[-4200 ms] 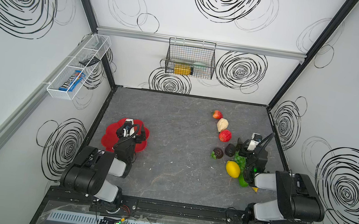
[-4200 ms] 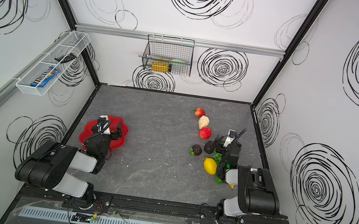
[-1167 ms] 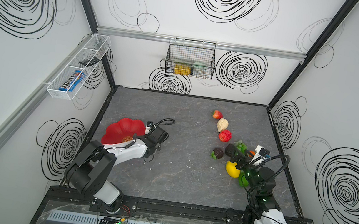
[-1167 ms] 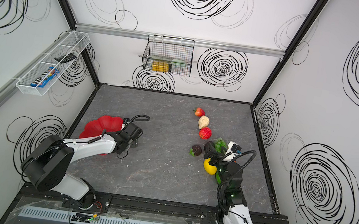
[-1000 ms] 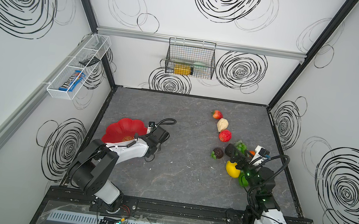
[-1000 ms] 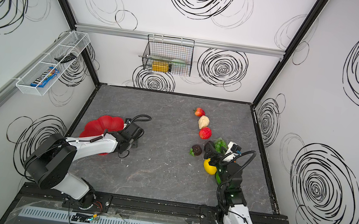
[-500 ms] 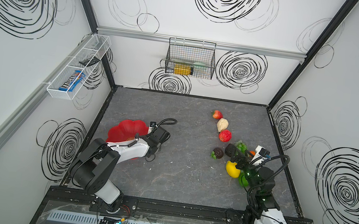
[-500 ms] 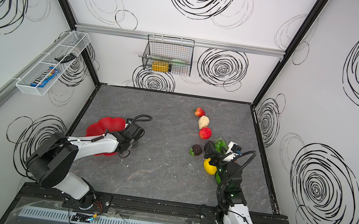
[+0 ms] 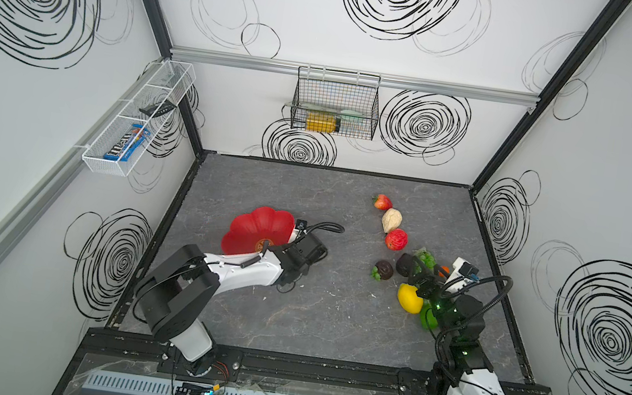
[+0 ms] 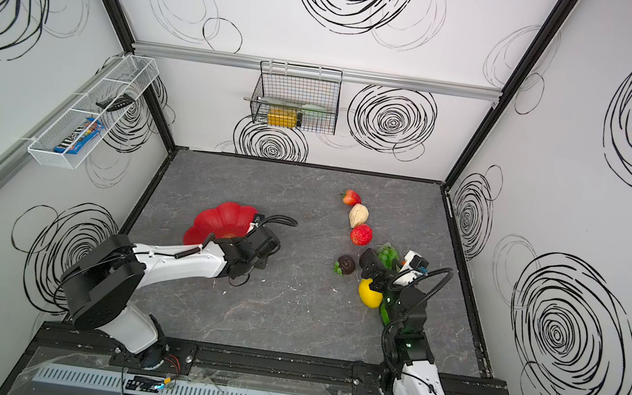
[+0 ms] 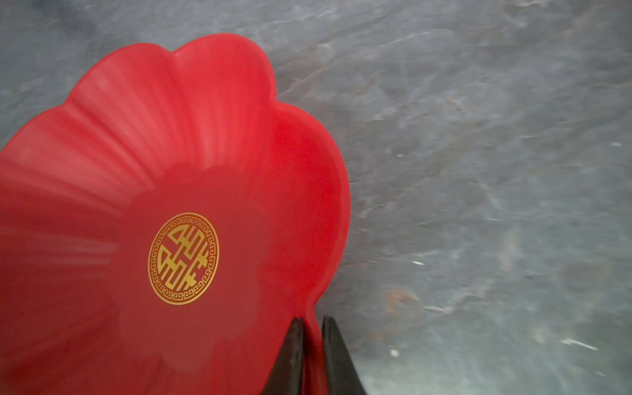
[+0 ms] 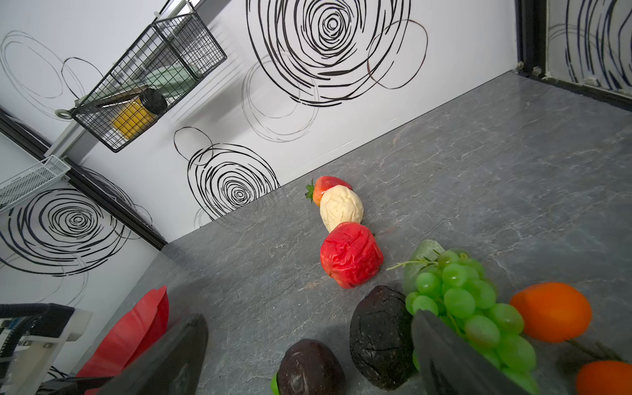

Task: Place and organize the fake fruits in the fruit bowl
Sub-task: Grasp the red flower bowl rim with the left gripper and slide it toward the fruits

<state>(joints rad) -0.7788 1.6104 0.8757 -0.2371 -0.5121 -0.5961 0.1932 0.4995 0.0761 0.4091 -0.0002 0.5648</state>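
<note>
Pinching one scalloped lobe of the rim, the left gripper (image 11: 312,323) is seen closed tight on the fruit bowl (image 9: 255,228). The bowl is held left of centre on the table (image 9: 329,326), tilted, with nothing in it. Whether its far edge touches the table cannot be told.

The right gripper (image 12: 307,318) is spread wide and holds nothing. It is poised well above the fruit cluster at the right.

Handling, judged:
- Bowl: thin, stiff, glossy plastic, probably light. A one-lobe pinch is likely to let it pivot or slip, so a level, slow carry is advised.
- Fruits: light and round, so rolling is expected. The apple (image 9: 396,239) and pear (image 9: 391,219) look wrinkled, perhaps soft, and are best taken across the middle.
- Grapes (image 12: 458,294): a loose bunch, best taken across the body rather than by the stem.

Positions: the strawberry (image 9: 383,202), pear and apple are lined up far to near. The mangosteen (image 9: 383,269) and avocado (image 9: 405,263) lie nearer, and the lemon (image 9: 410,298) nearest.

Hidden or unclear:
- The lime (image 9: 426,317) is mostly covered by the right arm.
- One orange (image 12: 550,311) is shown whole, and a second is cut off at the frame edge.
- The left fingers are masked by the wrist in both top views.
- The table is blurred in the left wrist view.
</note>
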